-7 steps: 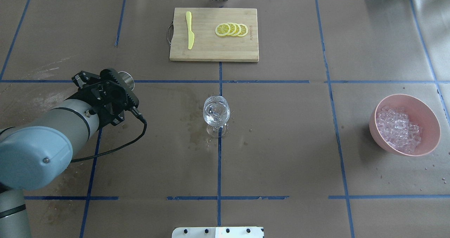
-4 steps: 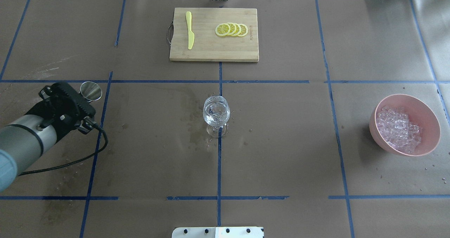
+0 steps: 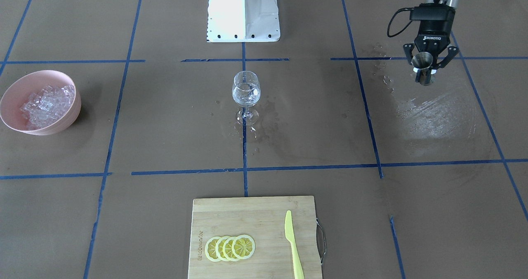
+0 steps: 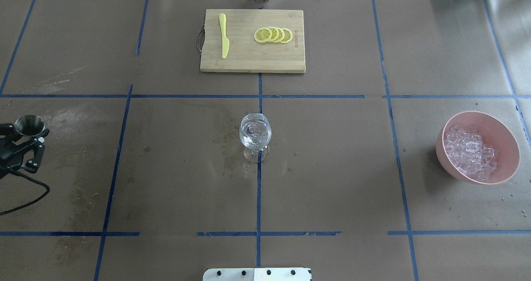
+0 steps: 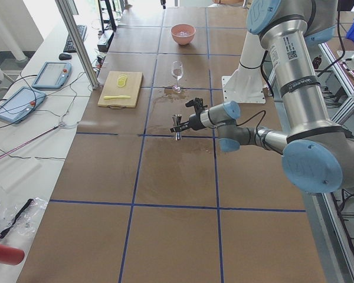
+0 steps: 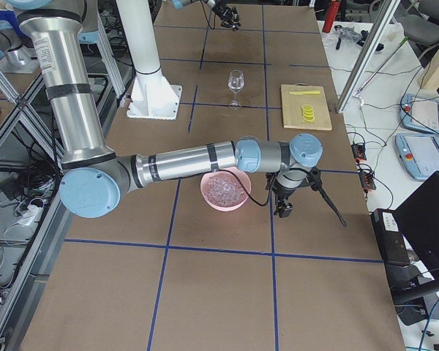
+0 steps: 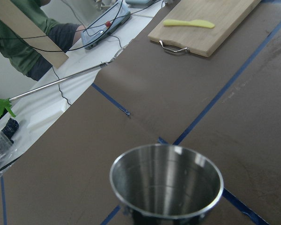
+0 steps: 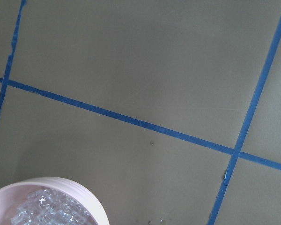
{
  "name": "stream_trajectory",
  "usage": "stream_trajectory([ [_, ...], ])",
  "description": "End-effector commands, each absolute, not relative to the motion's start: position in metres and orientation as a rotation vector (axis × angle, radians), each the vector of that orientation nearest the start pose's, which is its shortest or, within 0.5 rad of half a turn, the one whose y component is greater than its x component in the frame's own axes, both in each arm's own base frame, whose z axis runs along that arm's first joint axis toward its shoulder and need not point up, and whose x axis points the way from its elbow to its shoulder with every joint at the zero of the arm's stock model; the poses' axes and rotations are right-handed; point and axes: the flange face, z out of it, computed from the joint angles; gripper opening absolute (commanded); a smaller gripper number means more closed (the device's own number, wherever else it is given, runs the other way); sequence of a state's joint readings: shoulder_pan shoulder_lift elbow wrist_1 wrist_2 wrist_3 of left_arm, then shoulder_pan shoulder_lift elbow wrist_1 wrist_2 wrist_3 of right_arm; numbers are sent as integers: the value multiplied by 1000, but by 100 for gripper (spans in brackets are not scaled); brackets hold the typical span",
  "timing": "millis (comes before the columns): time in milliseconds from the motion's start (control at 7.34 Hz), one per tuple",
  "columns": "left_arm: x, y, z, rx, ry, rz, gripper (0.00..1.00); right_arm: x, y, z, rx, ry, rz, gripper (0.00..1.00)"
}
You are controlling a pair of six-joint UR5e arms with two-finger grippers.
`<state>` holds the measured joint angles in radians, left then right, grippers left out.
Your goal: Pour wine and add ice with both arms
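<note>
Far from the wine glass (image 4: 255,131), left claw (image 3: 423,75) grips a steel jigger (image 3: 423,59); right claw (image 6: 284,208): cannot tell.

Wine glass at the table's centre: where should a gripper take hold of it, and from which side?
Grip the wine glass by its thin stem, between its bowl and foot, coming in level from the side with the fingers straddling it. It stands upright, apparently with clear liquid in its rounded bowl, so a top grasp would likely slip or spill.

Ice (image 4: 471,154) heaped in pink bowl (image 4: 500,133); wine glass (image 4: 255,132) upright, mid-table.
</note>
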<state>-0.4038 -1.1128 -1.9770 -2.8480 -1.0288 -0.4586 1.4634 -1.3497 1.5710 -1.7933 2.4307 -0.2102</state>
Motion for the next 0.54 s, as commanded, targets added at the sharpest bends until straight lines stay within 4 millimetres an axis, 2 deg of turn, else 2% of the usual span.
stream_trajectory([
  [0,203,-288,535,1092,774,-96,0,-4,-578,553,50,-863,-300,100],
  [136,206,-288,544,1073,793,-185,0,-4,-578,551,53,-863,-302,100],
  [272,223,-281,543,1078,816,-225,0,-4,-578,550,54,-862,-301,100],
  [409,241,-282,550,1051,857,-265,0,-4,-578,550,55,-862,-300,100],
])
